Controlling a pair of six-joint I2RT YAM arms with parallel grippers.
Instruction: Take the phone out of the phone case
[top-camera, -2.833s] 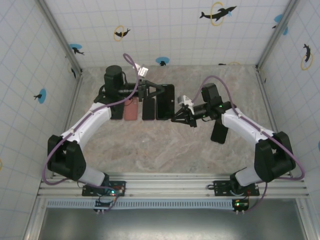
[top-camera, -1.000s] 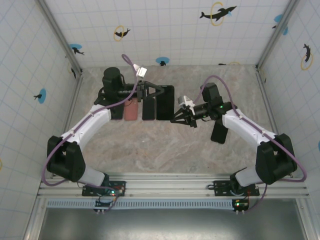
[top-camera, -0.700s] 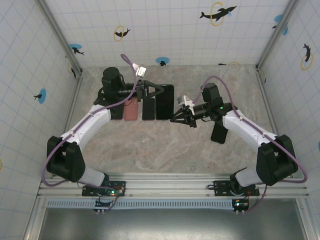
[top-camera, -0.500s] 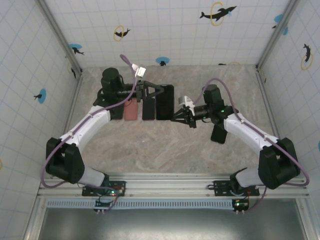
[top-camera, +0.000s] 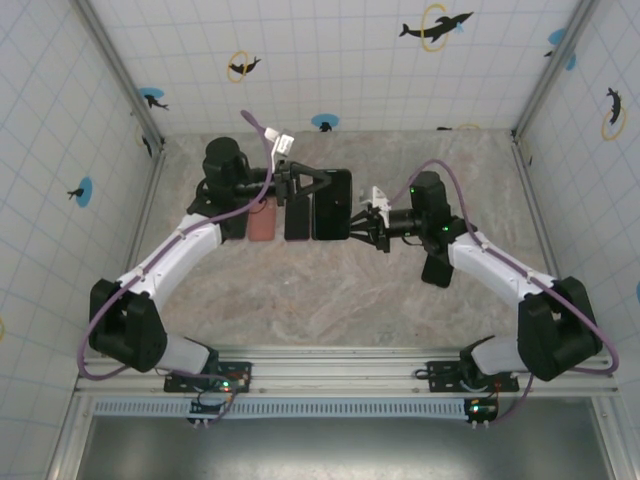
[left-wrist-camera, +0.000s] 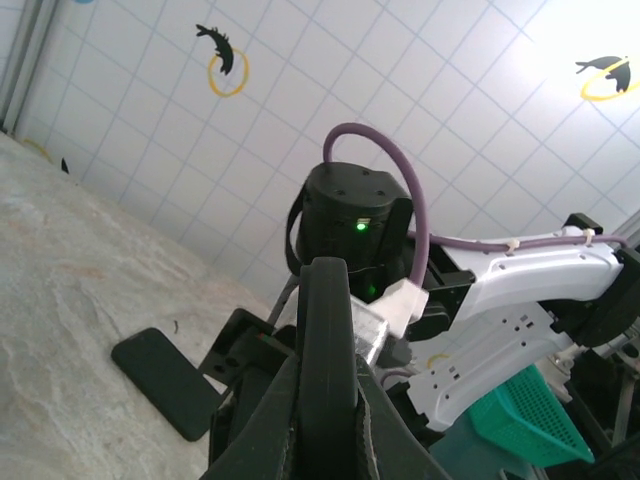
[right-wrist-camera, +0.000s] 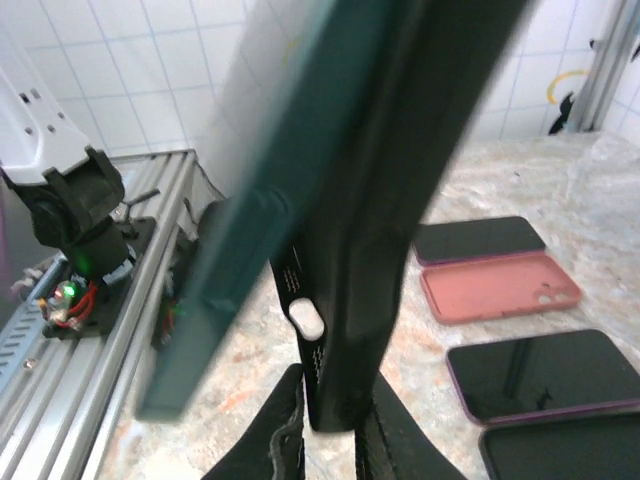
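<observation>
The black phone case (top-camera: 333, 203) is held up above the table between both arms. My left gripper (top-camera: 316, 186) is shut on its left edge; in the left wrist view the rounded black rim (left-wrist-camera: 329, 340) is pinched between the fingers (left-wrist-camera: 272, 420). My right gripper (top-camera: 353, 227) is at its lower right corner. In the right wrist view the case's port end (right-wrist-camera: 335, 330) sits between the fingers (right-wrist-camera: 283, 430), which are opening around it. A teal-edged slab, apparently the phone (right-wrist-camera: 250, 200), angles away from the case on the left, blurred.
On the table under the held case lie a pink case (top-camera: 261, 222), a black phone (top-camera: 297, 218) and a dark one (top-camera: 233, 222). Another black phone (top-camera: 437, 268) lies by the right arm. Tiled walls close in three sides.
My right gripper has barely moved, still at the case's lower right corner, and its elbow has swung slightly right. The left arm has shifted slightly and keeps its grip.
</observation>
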